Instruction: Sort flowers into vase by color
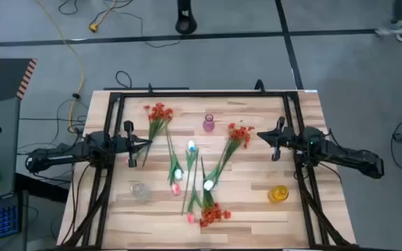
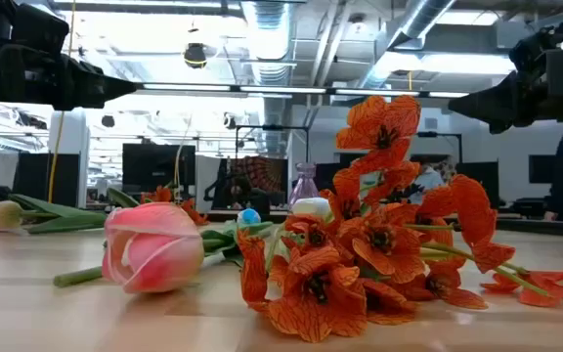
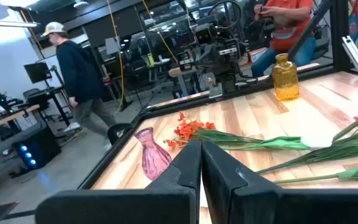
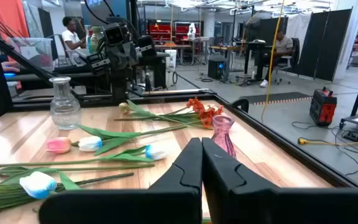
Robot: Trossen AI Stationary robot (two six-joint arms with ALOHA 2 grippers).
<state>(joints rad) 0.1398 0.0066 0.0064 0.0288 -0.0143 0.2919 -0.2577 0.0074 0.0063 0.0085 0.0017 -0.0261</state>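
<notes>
Long-stemmed flowers lie flat on the wooden table (image 1: pixel 257 209). One red-orange bunch (image 1: pixel 159 111) is far left, one (image 1: pixel 239 132) is right of centre, and one (image 1: pixel 215 213) lies near the front edge. White tulips (image 1: pixel 190 147) and pink tulips (image 1: pixel 176 188) are strewn across the middle. A pink vase (image 1: pixel 208 123), a clear vase (image 1: pixel 138 189) and a yellow vase (image 1: pixel 278 194) stand upright with nothing in them. My left gripper (image 1: pixel 132 143) hovers shut at the left, above the table. My right gripper (image 1: pixel 271 137) hovers shut at the right. Neither touches anything.
A black frame (image 1: pixel 201 94) borders the table's far side and both flanks. In the low view, a pink tulip (image 2: pixel 154 249) and the front red-orange bunch (image 2: pixel 379 244) lie close to the near edge. People show in the room beyond the table.
</notes>
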